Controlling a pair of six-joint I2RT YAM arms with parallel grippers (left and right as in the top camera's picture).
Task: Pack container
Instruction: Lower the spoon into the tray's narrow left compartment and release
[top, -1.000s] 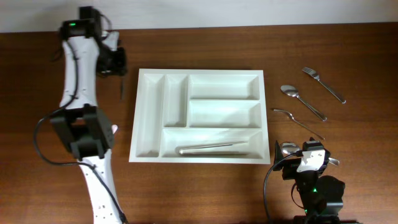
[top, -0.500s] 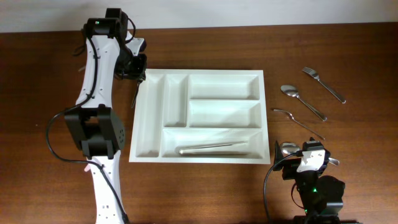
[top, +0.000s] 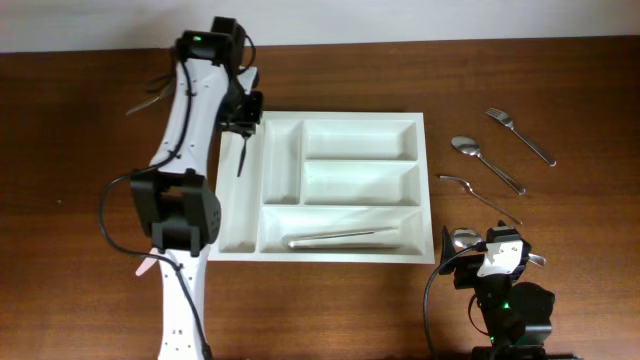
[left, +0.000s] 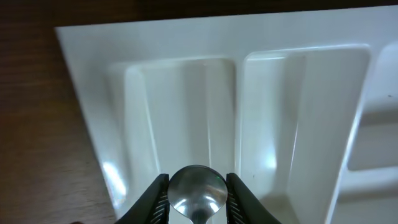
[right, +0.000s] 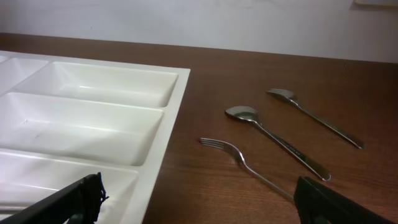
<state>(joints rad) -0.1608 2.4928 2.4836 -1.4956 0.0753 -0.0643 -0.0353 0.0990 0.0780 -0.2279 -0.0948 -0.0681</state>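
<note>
Fingers (left: 155, 200) of the left gripper (left: 197, 182) pinched a spoon (left: 196, 191) tight over the outer narrow slot (left: 168, 112) of the tray (left: 186, 40), apparently to drop it there.

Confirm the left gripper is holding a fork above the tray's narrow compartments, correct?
Not a fork: the left gripper holds a spoon, its round bowl between the fingers in the left wrist view. It is above the narrow compartments of the container.
</note>
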